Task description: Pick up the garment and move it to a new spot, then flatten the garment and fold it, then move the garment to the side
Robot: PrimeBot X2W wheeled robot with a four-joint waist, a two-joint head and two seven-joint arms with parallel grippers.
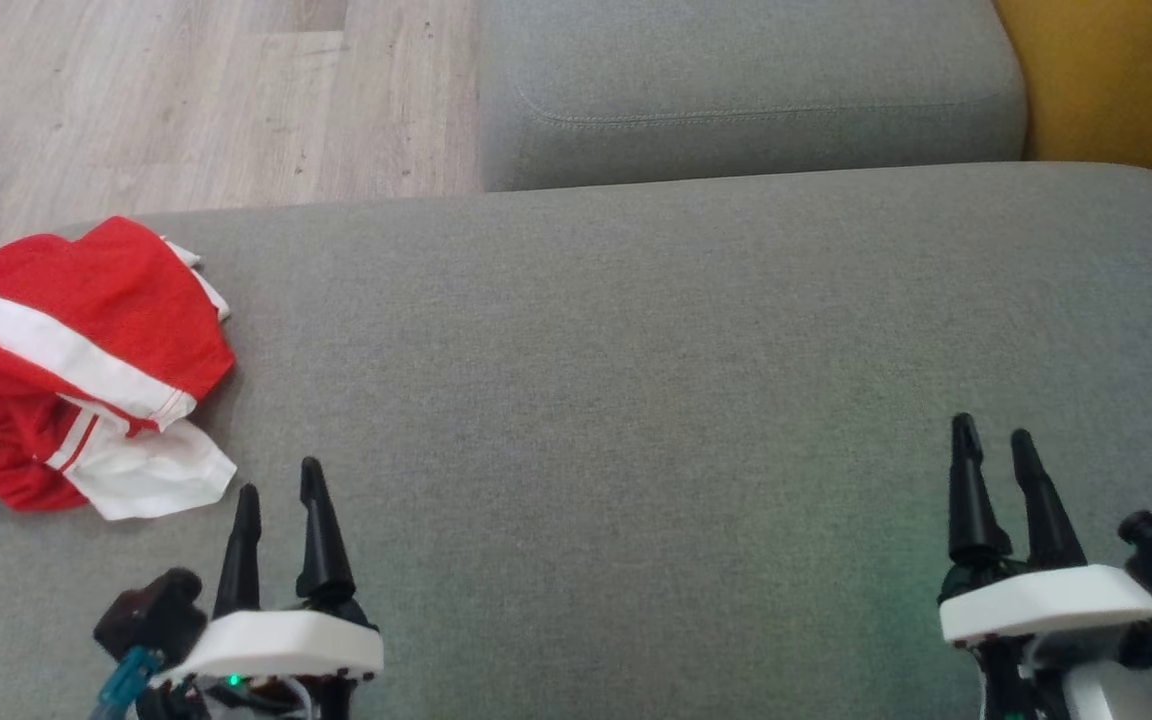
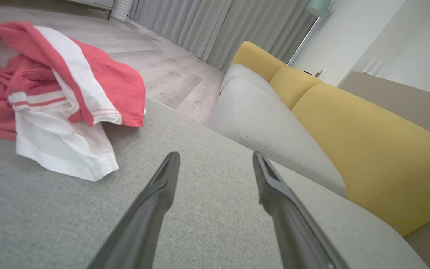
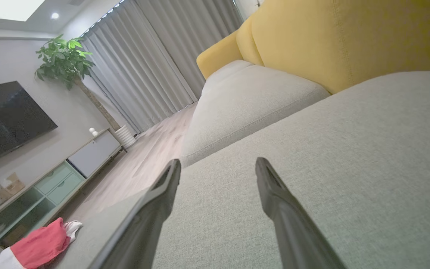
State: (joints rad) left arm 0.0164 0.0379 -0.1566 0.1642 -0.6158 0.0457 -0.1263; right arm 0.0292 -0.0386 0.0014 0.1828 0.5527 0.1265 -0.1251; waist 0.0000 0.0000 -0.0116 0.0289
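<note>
The garment (image 1: 76,365) is a crumpled red piece with white stripes, heaped at the left edge of the grey sofa cushion (image 1: 636,380). In the left wrist view the garment (image 2: 58,93) lies up and left of the fingers. The right wrist view shows the garment (image 3: 32,248) far off at the lower left. My left gripper (image 1: 281,490) hovers open over the cushion just right of and nearer than the heap, touching nothing. My right gripper (image 1: 991,440) is open too, far to the right above bare fabric.
A second grey cushion (image 1: 736,90) lies beyond the first, with a yellow backrest (image 1: 1126,80) at the right. Wooden floor (image 1: 136,100) runs past the cushion's left and far edges. A TV cabinet (image 3: 50,175), a plant (image 3: 65,59) and curtains (image 3: 151,67) stand across the room.
</note>
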